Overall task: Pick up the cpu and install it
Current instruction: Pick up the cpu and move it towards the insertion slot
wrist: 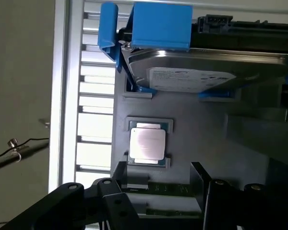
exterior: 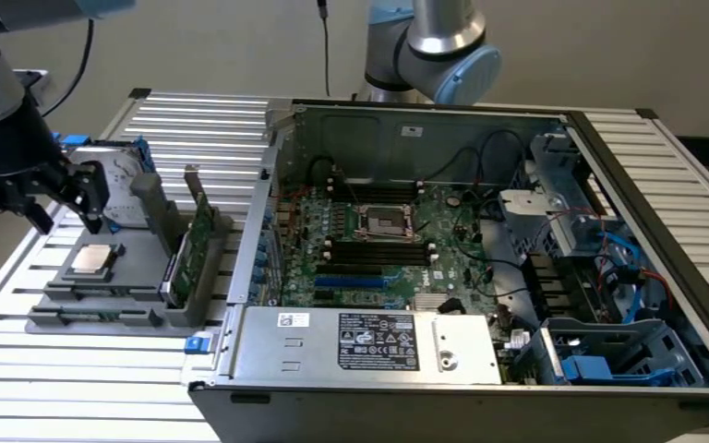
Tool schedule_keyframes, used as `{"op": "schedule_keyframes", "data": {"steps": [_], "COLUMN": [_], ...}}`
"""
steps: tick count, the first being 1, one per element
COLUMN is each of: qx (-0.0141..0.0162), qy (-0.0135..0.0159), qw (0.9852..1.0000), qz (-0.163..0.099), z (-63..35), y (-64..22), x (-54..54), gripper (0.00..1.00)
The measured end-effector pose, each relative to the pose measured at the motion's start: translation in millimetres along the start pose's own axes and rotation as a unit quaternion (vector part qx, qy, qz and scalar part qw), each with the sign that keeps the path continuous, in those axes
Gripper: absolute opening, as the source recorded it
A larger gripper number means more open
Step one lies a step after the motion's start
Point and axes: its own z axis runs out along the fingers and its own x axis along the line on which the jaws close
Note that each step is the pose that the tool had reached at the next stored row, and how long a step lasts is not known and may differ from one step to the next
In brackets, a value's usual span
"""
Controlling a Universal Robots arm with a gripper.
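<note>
The cpu (exterior: 93, 260) (wrist: 147, 143) is a small square chip with a shiny silver top. It lies flat in a recess of the grey parts holder (exterior: 96, 314) at the exterior view's left. My gripper (exterior: 69, 224) (wrist: 158, 191) hangs a little above the cpu, apart from it. Its black fingers (wrist: 108, 196) are spread wide with nothing between them. The metal-framed socket (exterior: 386, 221) sits on the motherboard in the middle of the computer case.
A silver hard drive (wrist: 206, 72) with a blue bracket (wrist: 161, 26) stands in the holder just behind the cpu. An upright green card stands in the holder's right side. A power supply (exterior: 367, 341) fills the case front. A second arm (exterior: 441, 46) stands behind.
</note>
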Motion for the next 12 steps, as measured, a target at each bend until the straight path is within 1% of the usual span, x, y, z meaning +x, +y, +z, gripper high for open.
{"op": "schedule_keyframes", "data": {"steps": [12], "qx": [0.0], "qy": [0.0001], "qw": [1.0], "qz": [-0.001], "z": [21.8], "y": [-0.9], "x": [-1.5], "gripper": [0.64]}}
